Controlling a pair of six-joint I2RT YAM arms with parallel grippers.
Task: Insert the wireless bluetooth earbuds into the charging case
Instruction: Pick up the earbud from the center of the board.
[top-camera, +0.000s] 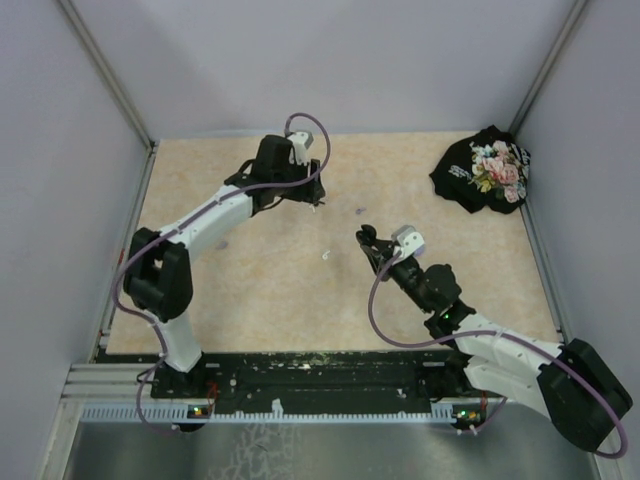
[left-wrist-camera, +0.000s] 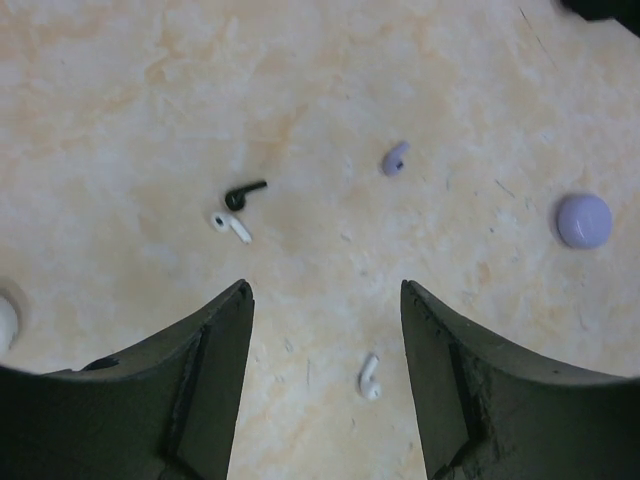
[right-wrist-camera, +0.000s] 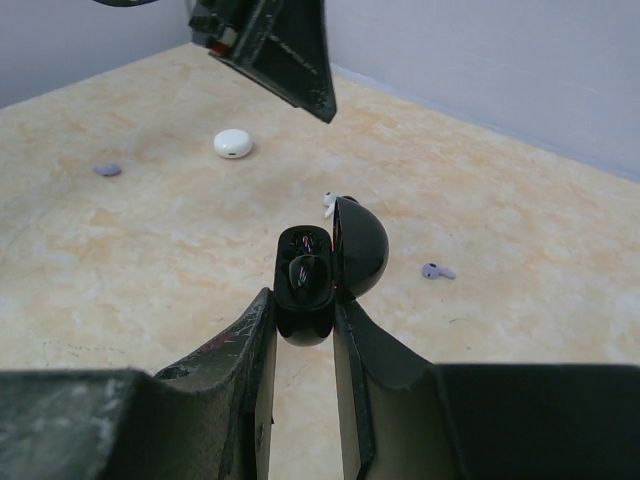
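Observation:
My right gripper (right-wrist-camera: 303, 300) is shut on a black charging case (right-wrist-camera: 303, 272), held above the table with its lid (right-wrist-camera: 362, 245) swung open; in the overhead view this gripper (top-camera: 367, 241) is right of centre. The left gripper (left-wrist-camera: 325, 290) hangs open over the table, and a white earbud (left-wrist-camera: 370, 377) lies on the surface between its fingers, nearer the right one. Farther ahead lie a black earbud (left-wrist-camera: 245, 193), another white earbud (left-wrist-camera: 232, 227) and a purple earbud (left-wrist-camera: 395, 158). From overhead the left gripper (top-camera: 314, 198) is at the back centre.
A lavender round case (left-wrist-camera: 584, 220) and a white round case (right-wrist-camera: 232, 144) rest on the tabletop. A black floral cloth (top-camera: 485, 170) lies in the back right corner. Grey walls enclose the table on three sides.

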